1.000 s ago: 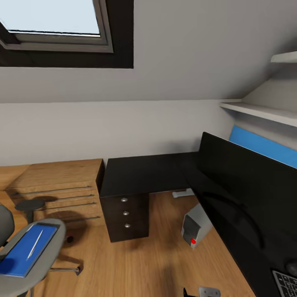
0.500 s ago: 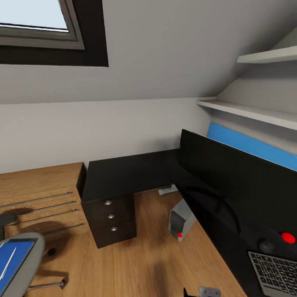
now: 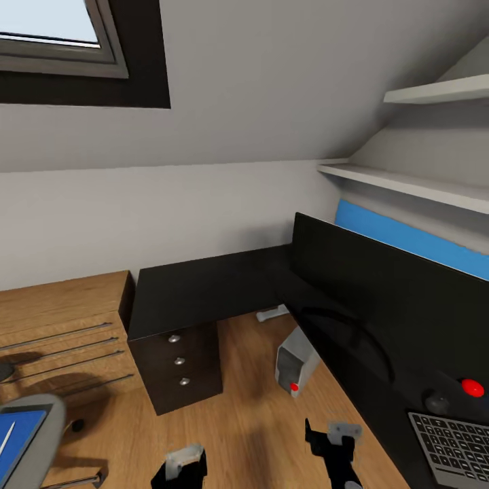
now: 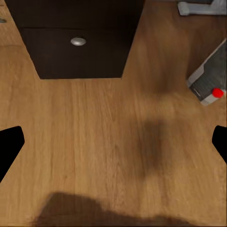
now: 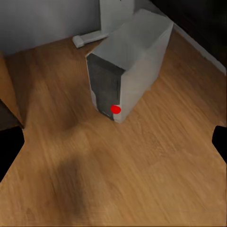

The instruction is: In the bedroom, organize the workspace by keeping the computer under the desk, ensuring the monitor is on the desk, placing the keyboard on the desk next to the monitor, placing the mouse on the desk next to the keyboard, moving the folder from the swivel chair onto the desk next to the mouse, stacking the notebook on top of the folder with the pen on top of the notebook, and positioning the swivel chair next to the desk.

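1. Folder (image 3: pixel 20 435): bright blue, flat on the seat of the swivel chair (image 3: pixel 47 424) at the near left edge of the head view, a thin pale pen (image 3: pixel 5 438) lying on it.
2. Left gripper (image 3: pixel 182 468): low over the wood floor (image 3: pixel 244 421), fingers spread wide, nothing between them.
3. Right gripper (image 3: pixel 334 438): beside the desk's front edge, jaws parted and empty above bare floor.
4. Keyboard (image 3: pixel 455 445): dark keys, grey frame, on the near right of the desk (image 3: pixel 204 285).
5. Mouse (image 3: pixel 437 402): small, dark, just beyond the keyboard, near the monitor's red dot.
6. Monitor (image 3: pixel 380 292): wide black screen on a curved stand, on the desk's right wing.
7. Computer (image 5: pixel 127 71): grey tower, red light on its front, standing on the floor under the desk's edge.
8. Drawer unit (image 3: pixel 178 363): black, three silver knobs, under the desk's far wing.
9. Skylight (image 3: pixel 54 34): dark-framed, in the sloped ceiling.
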